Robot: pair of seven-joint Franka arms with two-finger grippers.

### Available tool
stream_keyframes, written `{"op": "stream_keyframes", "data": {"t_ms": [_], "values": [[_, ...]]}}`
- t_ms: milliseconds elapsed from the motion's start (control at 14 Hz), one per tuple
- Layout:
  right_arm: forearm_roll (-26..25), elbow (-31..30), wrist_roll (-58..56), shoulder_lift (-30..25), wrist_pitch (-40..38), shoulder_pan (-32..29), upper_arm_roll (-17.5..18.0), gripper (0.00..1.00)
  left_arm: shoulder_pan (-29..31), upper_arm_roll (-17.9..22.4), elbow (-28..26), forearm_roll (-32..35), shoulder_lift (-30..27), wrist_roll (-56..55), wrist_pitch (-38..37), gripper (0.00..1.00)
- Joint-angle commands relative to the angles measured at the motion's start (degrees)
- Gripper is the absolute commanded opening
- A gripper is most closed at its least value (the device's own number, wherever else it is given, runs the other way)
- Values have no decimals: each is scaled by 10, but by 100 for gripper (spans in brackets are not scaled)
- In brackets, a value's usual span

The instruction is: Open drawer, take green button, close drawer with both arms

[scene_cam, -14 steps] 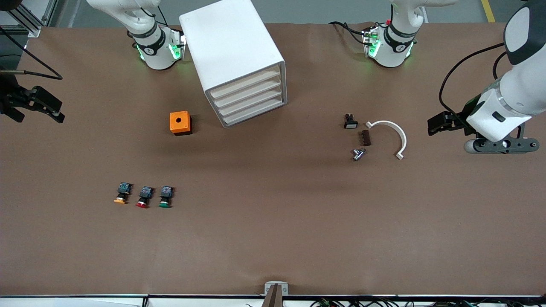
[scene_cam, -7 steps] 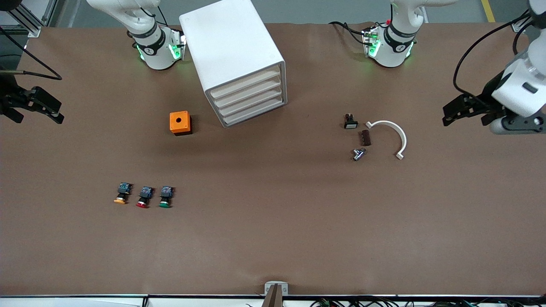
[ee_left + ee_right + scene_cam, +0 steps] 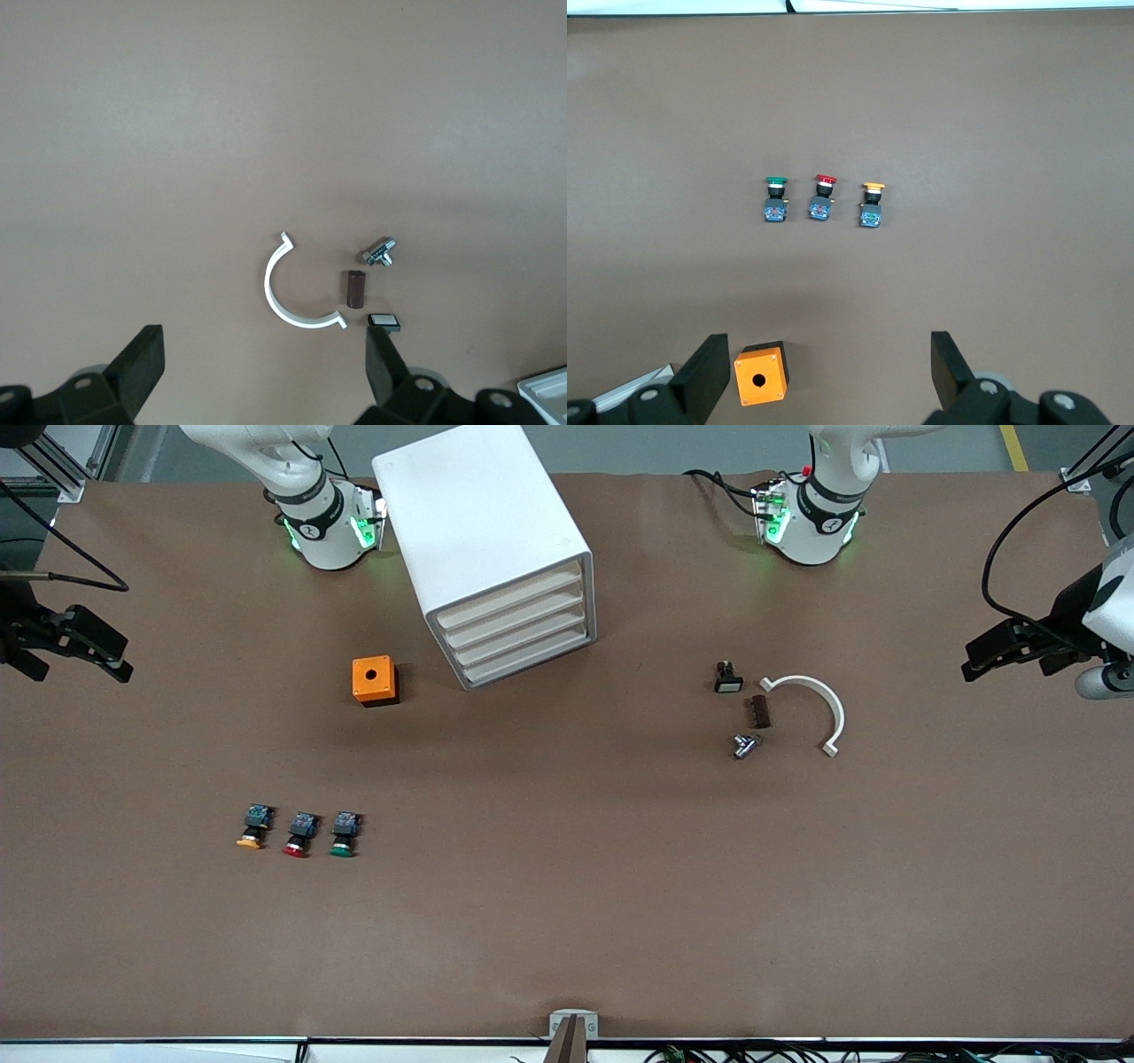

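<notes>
Two grippers stood wide open and empty: the left gripper (image 3: 979, 657) and right gripper (image 3: 111, 657) hung over opposite table ends. We saw the button (image 3: 343, 835) on the table well apart from both, the drawer (image 3: 521, 638) shut.

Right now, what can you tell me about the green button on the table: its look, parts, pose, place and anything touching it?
The green button is a small push button with a round green cap, a black middle body and a bluish block at its rear. It lies on its side on the brown table, cap pointing toward the front camera. It ends a row of three, beside the red button, with the yellow button past that. Nothing touches it but the table; no claw is near it.
</notes>
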Motion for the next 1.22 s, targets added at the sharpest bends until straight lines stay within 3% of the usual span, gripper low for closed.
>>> {"op": "stream_keyframes", "data": {"t_ms": [0, 1147], "values": [[-7, 6, 2, 2, -1, -5, 5, 100, -15, 1, -21, 3, -13, -4, 39, 100], [-6, 7, 2, 2, -2, -5, 5, 100, -9, -6, 6, -1, -1, -23, 41, 100]]}}
